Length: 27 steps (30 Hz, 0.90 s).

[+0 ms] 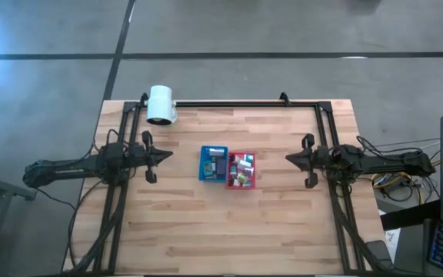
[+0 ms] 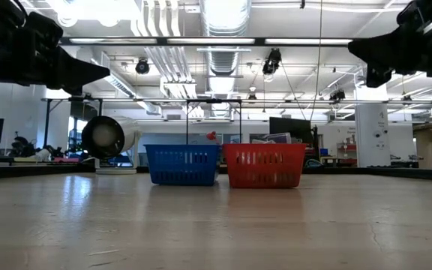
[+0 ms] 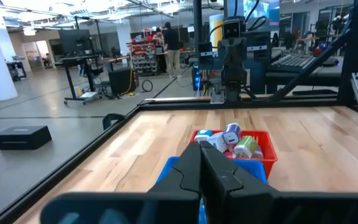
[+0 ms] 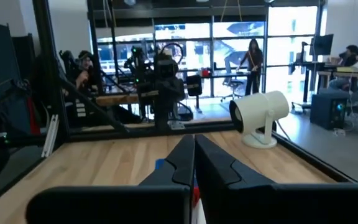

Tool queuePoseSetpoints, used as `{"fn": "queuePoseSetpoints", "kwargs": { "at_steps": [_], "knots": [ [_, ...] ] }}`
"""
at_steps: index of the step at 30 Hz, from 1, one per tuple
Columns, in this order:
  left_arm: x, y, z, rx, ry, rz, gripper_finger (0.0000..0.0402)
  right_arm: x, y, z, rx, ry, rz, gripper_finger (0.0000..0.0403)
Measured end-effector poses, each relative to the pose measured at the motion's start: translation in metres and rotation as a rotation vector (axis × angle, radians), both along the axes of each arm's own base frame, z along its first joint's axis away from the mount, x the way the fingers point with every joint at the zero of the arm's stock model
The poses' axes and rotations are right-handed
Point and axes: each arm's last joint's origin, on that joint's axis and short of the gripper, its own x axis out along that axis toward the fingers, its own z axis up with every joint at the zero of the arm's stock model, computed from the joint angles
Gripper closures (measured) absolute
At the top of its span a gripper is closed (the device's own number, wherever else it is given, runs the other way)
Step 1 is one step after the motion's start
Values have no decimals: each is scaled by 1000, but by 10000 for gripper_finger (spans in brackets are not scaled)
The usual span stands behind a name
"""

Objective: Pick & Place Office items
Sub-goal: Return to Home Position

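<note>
Two small trays stand side by side at the table's middle, a blue one (image 1: 203,165) on the left and a red one (image 1: 253,181) on the right. Office items lie in both: dark and white pieces (image 1: 217,161) in the blue tray, and several small white, green and pink pieces (image 1: 242,168) in the red one, where they show piled up (image 3: 234,140). My left gripper (image 1: 169,155) hovers shut, level, left of the blue tray. My right gripper (image 1: 288,158) hovers shut, level, right of the red tray. Neither holds anything.
A white cylindrical lamp head (image 1: 161,105) stands at the table's far left, near the black frame rail (image 1: 237,103). In the low view the blue tray's wall (image 2: 182,164) and the red tray's wall (image 2: 264,165) stand on the wood. Bare wood lies toward the near edge.
</note>
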Motion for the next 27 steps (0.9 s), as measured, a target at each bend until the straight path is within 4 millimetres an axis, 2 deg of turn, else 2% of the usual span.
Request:
{"fn": "queuePoseSetpoints", "kwargs": {
  "at_steps": [27],
  "knots": [
    [0,0,-1,-36,2,-4,399,1,0,-3,-22,37,-5,394]
  ]
}}
